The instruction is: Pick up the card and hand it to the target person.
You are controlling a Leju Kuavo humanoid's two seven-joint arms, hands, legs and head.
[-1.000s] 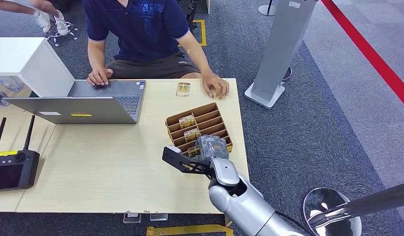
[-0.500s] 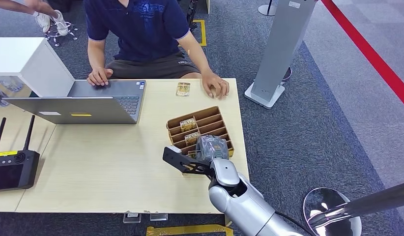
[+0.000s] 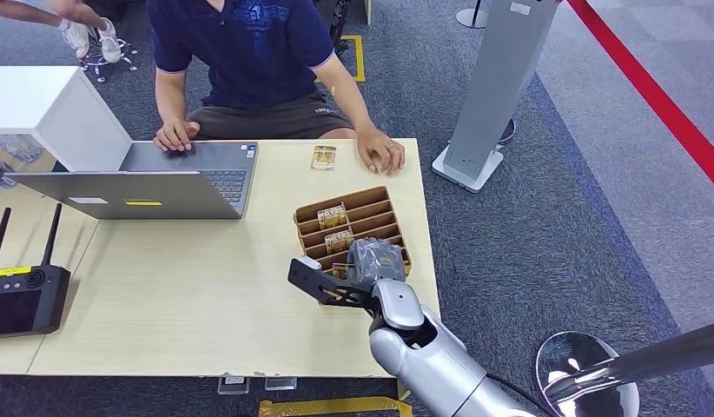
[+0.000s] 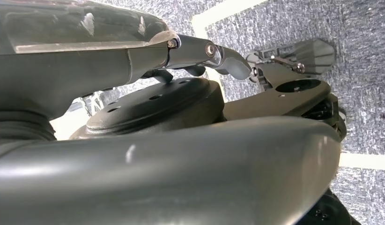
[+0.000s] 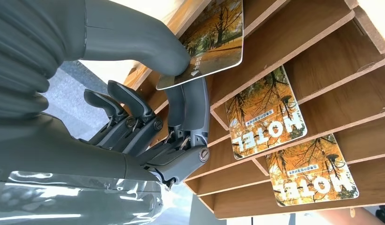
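Card (image 5: 214,42) is pinched between the right hand's (image 5: 148,117) thumb and a finger, held at its short edge, just above the near slots of the wooden rack (image 5: 322,61). Card face shows autumn trees. Other fingers (image 5: 120,101) are curled below it.

In the head view the right hand (image 3: 373,261) sits over the near end of the rack (image 3: 353,228), on the table (image 3: 206,295) near its right edge. Two more cards (image 5: 265,112) stand in slots beyond the hand, printed HOTEL. A further card (image 3: 323,157) lies flat on the table past the rack, beside the person's hand (image 3: 381,152).

Person (image 3: 249,61) sits across the table, other hand on a laptop (image 3: 162,178). Black remote with antennas (image 3: 23,291) is far to the hand's left.

Left hand (image 4: 237,61) hangs over carpet; its fingers are open.
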